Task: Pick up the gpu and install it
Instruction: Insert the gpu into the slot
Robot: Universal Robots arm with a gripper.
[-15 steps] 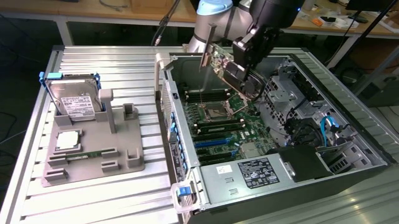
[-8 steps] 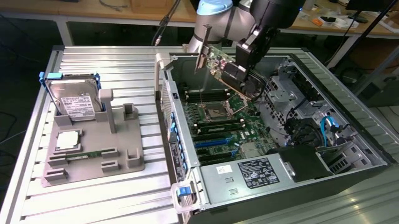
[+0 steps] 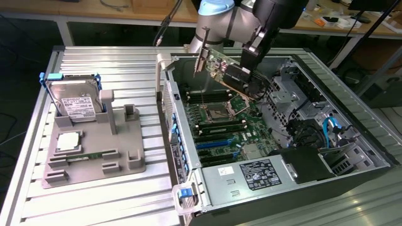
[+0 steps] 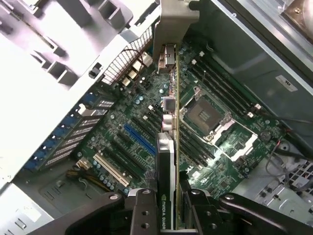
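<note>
Ribbed aluminium desk (image 3: 94,197) fills the foreground, carrying a grey holder tray (image 3: 94,155) on the exterior view's left, with a hard drive (image 3: 75,101) standing upright at its far end. Beside it lies an open computer case (image 3: 351,141), its power supply (image 3: 257,172) nearest the camera and the motherboard (image 3: 220,127) (image 4: 230,142) beyond that. Over the far part of that board, around the processor socket (image 3: 221,112) (image 4: 203,115), the gpu (image 3: 221,69) (image 4: 166,152) hangs in the air, clear of every slot and not seated. The gripper (image 3: 242,77) (image 4: 168,215) pinches it across its thickness at the end away from the bracket, one finger on each face

The card looks light and stiff but fragile. The shroud and bare board margins seem the safe places to clamp, and the contact edge and small components are best left untouched

It stands on edge. Its long axis runs from the gripper to the pale end bracket (image 3: 202,49) (image 4: 175,22), which points at the case's perforated rear wall (image 4: 124,61). In the exterior view that axis slopes, with the bracket end higher. Workbenches (image 3: 125,12) line the background
</note>
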